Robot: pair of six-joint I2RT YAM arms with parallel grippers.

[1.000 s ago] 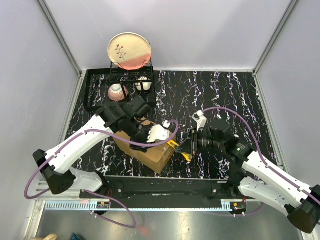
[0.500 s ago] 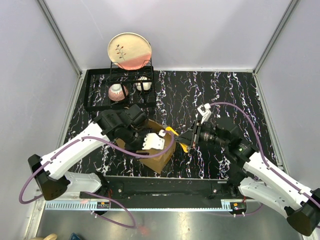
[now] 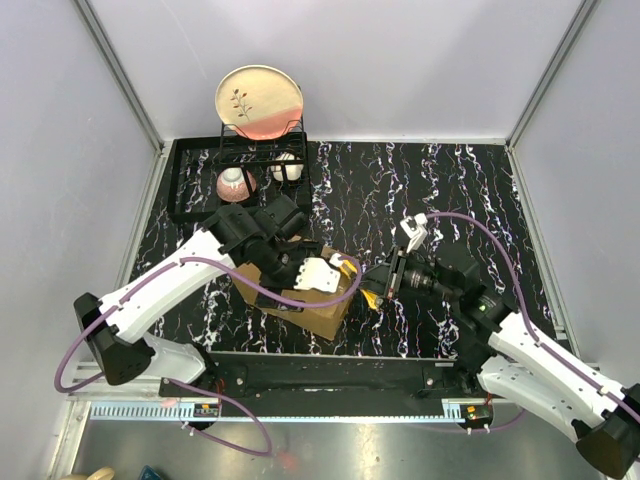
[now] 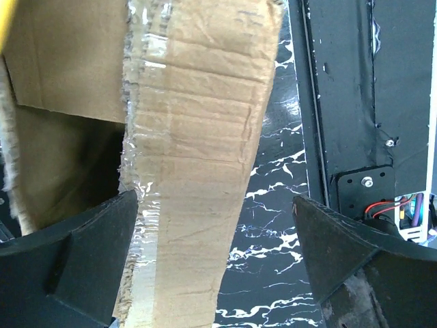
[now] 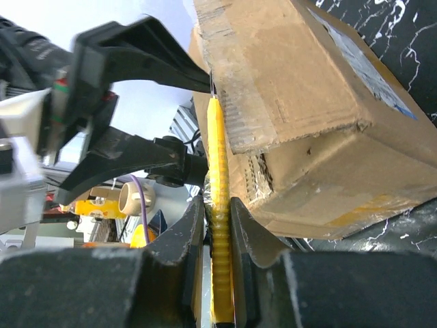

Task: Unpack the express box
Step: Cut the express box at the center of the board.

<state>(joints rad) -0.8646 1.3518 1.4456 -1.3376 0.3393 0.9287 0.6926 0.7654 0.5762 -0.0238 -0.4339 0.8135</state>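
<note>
- Left gripper (image 4: pixel 213 205): jaws spread wide, holding nothing.
- In the left wrist view a raised flap (image 4: pixel 205 137) of the express box (image 3: pixel 318 312) runs between the two black fingers (image 4: pixel 75 260). A strip of clear tape (image 4: pixel 140 157) lies down its length.
- The flap's taped edge sits at the tip of one finger. The other finger stands clear of it, with marbled table (image 3: pixel 440 190) showing in the gap. I cannot tell whether the near finger actually touches.
- Right gripper (image 5: pixel 217 205): jaws nearly together, clamped on a slim yellow cutter (image 5: pixel 218 157) that stands up between the pads.
- The cutter's tip reaches the edge of the box's top flap, at the corner nearest the right arm. I cannot tell whether it bites into the cardboard.
- The box lies on the table, near the front edge and left of centre, skewed to the edge. The left gripper is over it and the right gripper is just beside its right corner.
- Back left: a black dish rack (image 3: pixel 245 170) with a plate (image 3: pixel 259 100) standing upright, well apart from the box.
</note>
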